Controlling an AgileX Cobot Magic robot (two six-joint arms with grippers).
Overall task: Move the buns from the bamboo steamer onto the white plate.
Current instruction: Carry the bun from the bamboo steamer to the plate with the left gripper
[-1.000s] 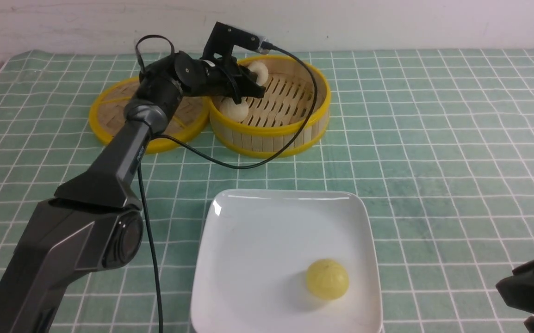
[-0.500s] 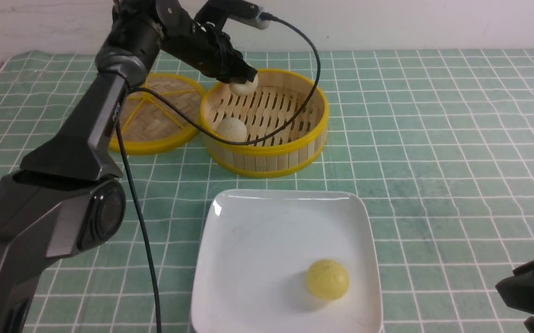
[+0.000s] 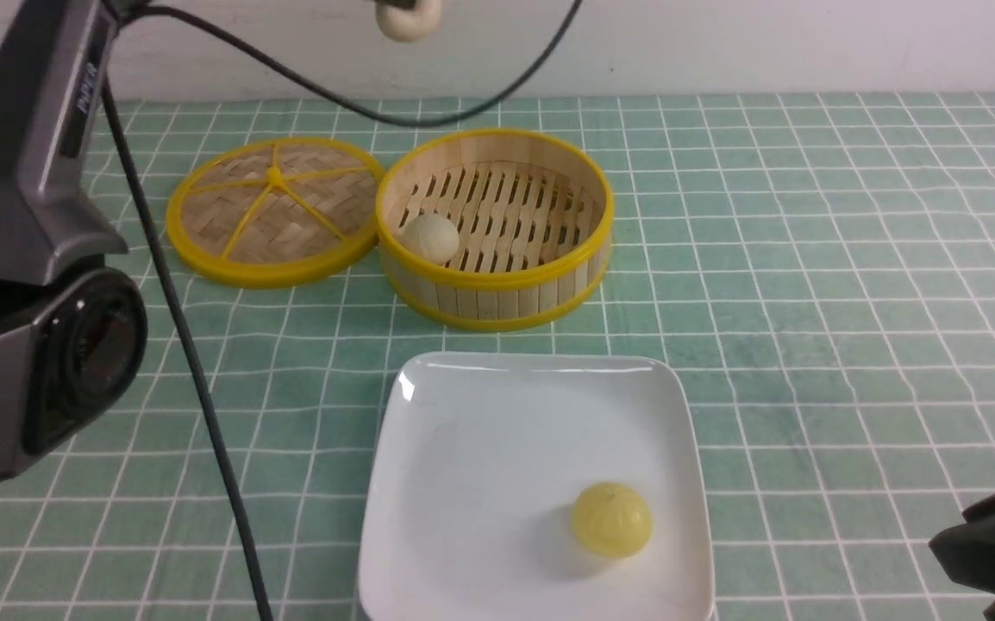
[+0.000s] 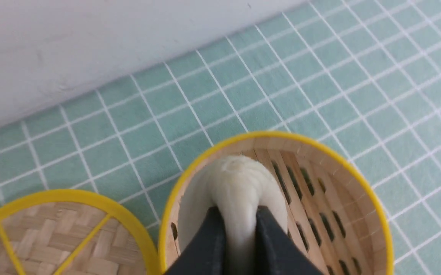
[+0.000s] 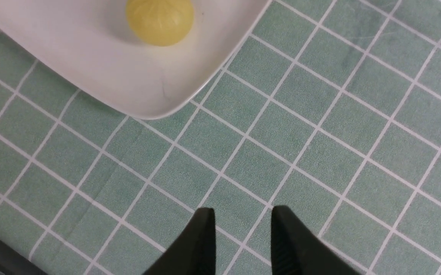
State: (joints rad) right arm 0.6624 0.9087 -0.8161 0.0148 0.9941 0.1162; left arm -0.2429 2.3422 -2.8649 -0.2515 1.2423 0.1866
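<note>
Green-checked worktop (image 3: 808,259), far wall (image 3: 722,43) white. My left jaws pinch one off-white bun (image 4: 239,179) high above the bamboo steamer (image 3: 497,293); a second bun (image 3: 430,237) lies inside, left. The yellow bun (image 3: 610,519) sits on the near white plate (image 3: 480,431). My right jaws stand parted over the worktop beside it.

Bright even light, soft shadows, mild glare on the white plate (image 3: 541,366), slight left-wrist blur.

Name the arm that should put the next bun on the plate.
Left. The left gripper is shut on a white bun, high above the steamer, ready to carry to the plate. The right gripper is open and empty over the cloth beside the plate.
</note>
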